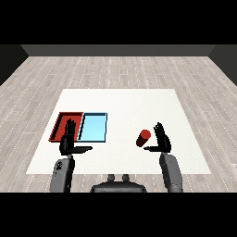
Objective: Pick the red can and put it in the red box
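The red can stands on the white table, right of centre and near the front. My right hand is just to the right of it, open, fingers straight ahead and thumb pointing toward the can, apart from it. The red tray lies at the left, with the light blue tray touching its right side. My left hand is open at the near edge of the red tray, fingers pointing forward and thumb out to the right, covering part of the tray's front.
Both trays hold nothing. Bare white table spreads between the blue tray and the can and across the far half. Wooden floor surrounds the table.
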Robot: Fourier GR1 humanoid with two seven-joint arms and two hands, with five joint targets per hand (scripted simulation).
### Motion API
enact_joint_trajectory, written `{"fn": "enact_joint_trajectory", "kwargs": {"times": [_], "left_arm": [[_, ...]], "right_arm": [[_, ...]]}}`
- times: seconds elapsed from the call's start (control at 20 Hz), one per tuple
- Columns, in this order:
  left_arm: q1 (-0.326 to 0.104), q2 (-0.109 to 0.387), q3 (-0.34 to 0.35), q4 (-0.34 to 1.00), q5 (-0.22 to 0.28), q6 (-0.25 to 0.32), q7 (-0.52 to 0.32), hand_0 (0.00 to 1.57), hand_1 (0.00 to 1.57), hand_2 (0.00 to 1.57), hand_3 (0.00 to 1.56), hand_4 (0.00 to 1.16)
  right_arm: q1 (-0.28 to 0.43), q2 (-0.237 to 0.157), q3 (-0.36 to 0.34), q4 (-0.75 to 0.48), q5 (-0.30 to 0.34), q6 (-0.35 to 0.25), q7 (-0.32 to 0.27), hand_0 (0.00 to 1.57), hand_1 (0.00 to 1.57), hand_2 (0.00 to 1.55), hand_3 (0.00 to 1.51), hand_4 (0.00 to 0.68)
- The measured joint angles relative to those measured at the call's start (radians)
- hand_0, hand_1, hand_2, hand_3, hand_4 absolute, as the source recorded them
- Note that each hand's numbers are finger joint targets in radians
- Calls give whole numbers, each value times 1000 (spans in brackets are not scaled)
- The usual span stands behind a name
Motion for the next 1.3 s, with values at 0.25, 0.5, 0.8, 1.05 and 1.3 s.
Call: {"fn": "enact_joint_trajectory", "kwargs": {"times": [0.25,0.5,0.8,1.05,1.3], "left_arm": [[-14,-12,-6,35,-8,7,-24,0,0,0,0,0],[-4,-3,2,20,-5,4,-24,0,0,0,0,0],[-16,-2,5,24,-6,9,-18,0,0,0,0,0],[-12,-2,9,24,3,5,-21,0,0,0,0,0],[16,-5,5,14,5,-3,-37,0,0,0,0,0]], "right_arm": [[-27,17,13,30,-10,-14,0,0,0,0,0,0],[-41,30,24,61,-20,-30,-15,0,0,0,0,0],[-69,22,24,113,-29,-34,-15,0,0,0,0,0],[-89,33,35,137,-36,-46,-15,0,0,0,0,0],[-119,26,38,183,-37,-38,-35,0,0,0,0,0]]}}
